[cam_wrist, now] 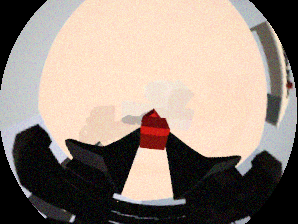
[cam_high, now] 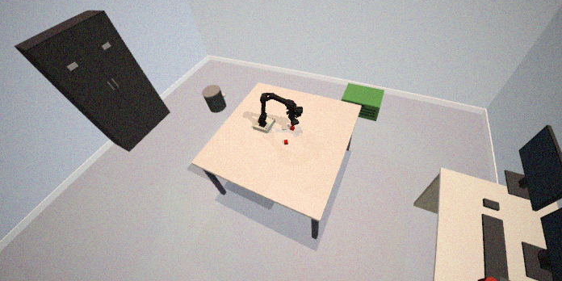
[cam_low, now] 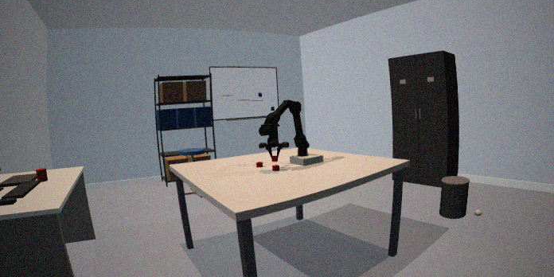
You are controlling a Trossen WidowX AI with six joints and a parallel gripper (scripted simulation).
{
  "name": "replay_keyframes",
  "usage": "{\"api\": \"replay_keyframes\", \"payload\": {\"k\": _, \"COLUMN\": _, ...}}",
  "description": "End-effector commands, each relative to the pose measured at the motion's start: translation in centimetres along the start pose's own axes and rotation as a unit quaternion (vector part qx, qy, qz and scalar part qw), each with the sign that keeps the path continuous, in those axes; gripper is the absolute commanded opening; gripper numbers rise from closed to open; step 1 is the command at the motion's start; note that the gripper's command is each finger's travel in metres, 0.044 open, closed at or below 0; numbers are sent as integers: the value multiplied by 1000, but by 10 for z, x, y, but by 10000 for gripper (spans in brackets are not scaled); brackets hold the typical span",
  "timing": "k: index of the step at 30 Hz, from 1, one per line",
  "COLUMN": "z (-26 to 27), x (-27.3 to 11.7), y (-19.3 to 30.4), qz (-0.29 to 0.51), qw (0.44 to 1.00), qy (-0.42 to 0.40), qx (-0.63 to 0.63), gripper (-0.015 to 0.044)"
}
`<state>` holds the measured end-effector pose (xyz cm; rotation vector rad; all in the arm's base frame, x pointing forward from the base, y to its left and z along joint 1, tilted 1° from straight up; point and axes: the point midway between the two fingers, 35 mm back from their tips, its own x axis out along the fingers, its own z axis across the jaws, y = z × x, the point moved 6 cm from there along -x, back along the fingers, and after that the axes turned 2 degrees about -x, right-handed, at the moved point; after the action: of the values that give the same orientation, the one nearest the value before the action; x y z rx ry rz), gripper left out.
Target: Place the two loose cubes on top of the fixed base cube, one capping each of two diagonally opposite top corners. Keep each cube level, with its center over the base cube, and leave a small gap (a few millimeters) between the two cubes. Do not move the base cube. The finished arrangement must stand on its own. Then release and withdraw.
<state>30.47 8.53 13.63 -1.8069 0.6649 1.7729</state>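
My gripper [cam_high: 293,125] [cam_low: 275,156] [cam_wrist: 155,134] is shut on a red cube [cam_low: 275,158] [cam_wrist: 154,142], held above the table. In the top view I cannot tell the held cube clearly from what lies under the fingers. One red cube [cam_high: 292,128] [cam_low: 275,168] stands on the table close below the gripper. Another red cube [cam_high: 286,142] [cam_low: 259,164] stands on the table apart from it. The tip of a red cube [cam_wrist: 153,113] shows just past the held cube in the wrist view; which one is unclear. I cannot tell which table cube is the base.
The table [cam_high: 258,166] [cam_low: 318,188] carries the arm's grey base block [cam_high: 264,126] [cam_low: 306,159], beside the cubes. Arm shadows fall around the cubes. A desk [cam_high: 460,223] [cam_low: 48,204], a dark cabinet [cam_high: 93,81] [cam_low: 422,124] and a green cabinet [cam_high: 363,94] stand away from the table.
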Motion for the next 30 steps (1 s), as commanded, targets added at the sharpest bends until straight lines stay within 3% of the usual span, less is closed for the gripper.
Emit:
{"api": "replay_keyframes", "payload": {"k": 1, "z": 1, "x": 2, "y": -6, "qz": -3, "qw": 1000, "qy": -2, "qx": 13, "gripper": 105}}
{"api": "replay_keyframes", "payload": {"k": 30, "z": 1, "x": 29, "y": -6, "qz": -3, "qw": 1000, "qy": -2, "qx": 14, "gripper": 105}}
